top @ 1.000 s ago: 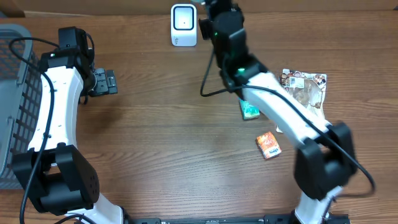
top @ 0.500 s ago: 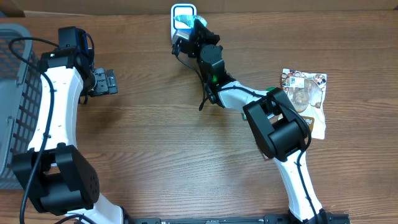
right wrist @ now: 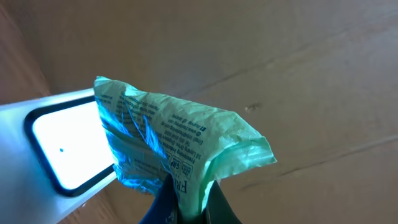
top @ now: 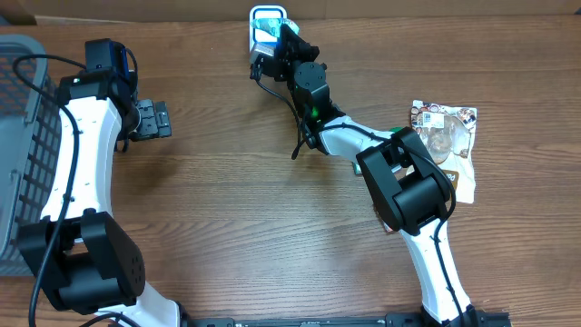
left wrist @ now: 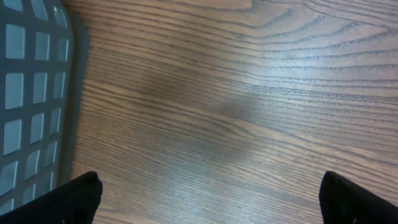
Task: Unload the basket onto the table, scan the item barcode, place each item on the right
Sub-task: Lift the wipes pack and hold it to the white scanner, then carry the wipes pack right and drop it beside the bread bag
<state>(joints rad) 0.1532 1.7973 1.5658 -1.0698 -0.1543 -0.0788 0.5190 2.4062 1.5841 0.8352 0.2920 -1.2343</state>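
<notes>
My right gripper [top: 278, 43] is shut on a crumpled green packet [top: 266, 31], held up against the lit window of the white scanner [top: 258, 56] at the table's back edge. In the right wrist view the packet [right wrist: 180, 140] rises from between the fingers of the right gripper [right wrist: 189, 198], its printed side toward me, partly overlapping the scanner's bright window [right wrist: 65, 146]. No barcode is visible. My left gripper [top: 160, 119] hangs open over bare wood at the left, nothing between its wide-apart fingers; in its own view the left gripper [left wrist: 214, 200] shows only its two dark tips.
A grey mesh basket [top: 13, 154] stands at the left edge, its wall close to the left gripper [left wrist: 37, 93]. A clear snack bag [top: 447, 134] lies at the right, partly under the right arm. A cardboard wall [right wrist: 298, 74] runs behind the scanner.
The right arm has come down and a little to the left and brought the green packet to the scanner's window; over the last half second it barely shifted. The left arm has not moved.
</notes>
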